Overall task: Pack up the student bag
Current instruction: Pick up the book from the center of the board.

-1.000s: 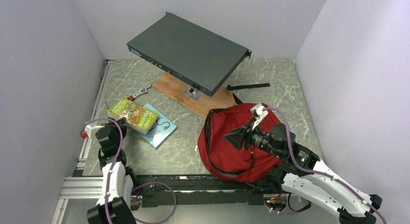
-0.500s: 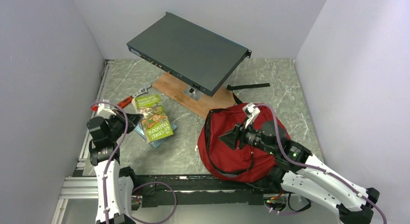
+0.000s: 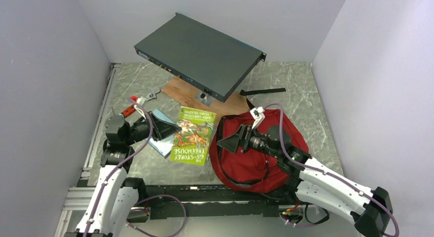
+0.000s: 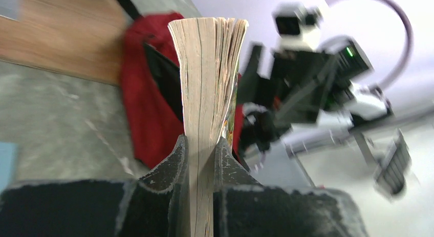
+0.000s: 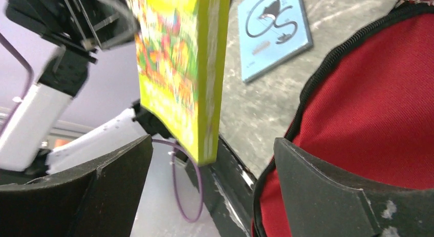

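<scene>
Marbled table, "Treehouse" book pinched by left fingers, red student bag

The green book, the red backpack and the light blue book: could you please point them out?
green book (image 3: 193,135), top external view, front cover.
red backpack (image 3: 245,171), top external view, near fabric panel.
light blue book (image 5: 274,35), right wrist view, cover.

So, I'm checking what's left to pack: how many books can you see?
2. The green book is held in the left gripper, beside the bag; the blue book lies flat on the table. Any inside the bag would be hidden.
</scene>
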Robot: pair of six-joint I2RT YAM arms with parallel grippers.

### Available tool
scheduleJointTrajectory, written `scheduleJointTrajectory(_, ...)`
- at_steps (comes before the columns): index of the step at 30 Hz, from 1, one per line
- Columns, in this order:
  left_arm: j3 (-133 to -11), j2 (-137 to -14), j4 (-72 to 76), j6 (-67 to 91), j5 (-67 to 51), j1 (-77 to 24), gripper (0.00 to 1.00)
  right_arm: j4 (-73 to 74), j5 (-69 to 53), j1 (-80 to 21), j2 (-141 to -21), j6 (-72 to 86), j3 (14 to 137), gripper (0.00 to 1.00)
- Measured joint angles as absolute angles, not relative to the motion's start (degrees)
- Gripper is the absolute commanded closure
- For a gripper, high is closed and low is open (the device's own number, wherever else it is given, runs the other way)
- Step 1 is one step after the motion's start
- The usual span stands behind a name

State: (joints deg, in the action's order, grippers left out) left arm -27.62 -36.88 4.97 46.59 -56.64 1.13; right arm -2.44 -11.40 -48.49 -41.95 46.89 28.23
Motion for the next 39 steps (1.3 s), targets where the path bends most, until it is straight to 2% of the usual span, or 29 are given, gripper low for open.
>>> scheduleJointTrajectory(6,-27.11,-37.52,7.79,47.29,-62.43,-8.36,1.00,-16.14,-20.75,-43.31,-45.56,54.17,23.92,0.08)
scheduleJointTrajectory(9,-27.11,-39.09,9.19,47.24,-62.78,-11.73,1.00,-21.78,-24.97,-42.54,-48.25,56.84,23.07,0.18)
scheduleJointTrajectory(11,-27.11,-40.88,10.00,47.20,-62.54,-15.27,1.00,-26.59,-27.77,-42.54,-49.56,58.76,22.37,0.36)
scheduleJointTrajectory(14,-27.11,-43.57,10.92,47.20,-62.22,-19.92,1.00,-32.42,-31.11,-42.52,-51.07,61.01,21.56,0.87)
scheduleJointTrajectory(15,-27.14,-44.88,11.49,47.11,-61.98,-21.61,1.00,-33.87,-31.99,-42.48,-51.51,61.67,21.30,1.00)
scheduleJointTrajectory(17,-27.46,-46.57,11.57,46.98,-61.58,-22.96,0.99,-35.40,-33.32,-41.80,-52.01,63.40,20.01,1.00)
scheduleJointTrajectory(18,-27.90,-47.42,11.14,46.61,-60.95,-23.22,0.92,-36.10,-33.41,-41.41,-52.23,63.75,19.49,1.00)
scheduleJointTrajectory(21,-28.86,-48.34,9.28,45.91,-58.35,-23.81,0.57,-36.75,-32.64,-40.77,-51.66,65.01,18.46,1.00)
scheduleJointTrajectory(25,-28.62,-46.15,9.30,47.53,-49.58,-24.95,0.04,-35.03,-28.08,-40.99,-43.29,68.44,13.21,1.00)
scheduleJointTrajectory(26,-27.79,-44.64,10.13,48.60,-46.33,-24.93,0.01,-33.89,-26.22,-41.06,-39.33,69.87,10.83,1.00)
scheduleJointTrajectory(30,-18.87,-35.92,17.37,56.27,-35.09,-25.06,0.00,-27.81,-16.19,-41.06,-21.39,77.01,1.34,1.00)
scheduleJointTrajectory(32,-15.16,-33.74,20.73,59.72,-31.66,-25.58,0.00,-21.85,-11.46,-40.91,-15.20,78.72,0.78,1.00)
scheduleJointTrajectory(35,-12.01,-32.75,24.36,64.45,-27.51,-27.42,0.00,-17.80,-4.73,-40.82,-10.09,80.93,0.93,1.00)
scheduleJointTrajectory(39,-11.53,-30.74,26.30,66.72,-22.50,-32.18,0.00,-16.95,1.39,-40.64,-9.93,84.16,0.93,1.00)
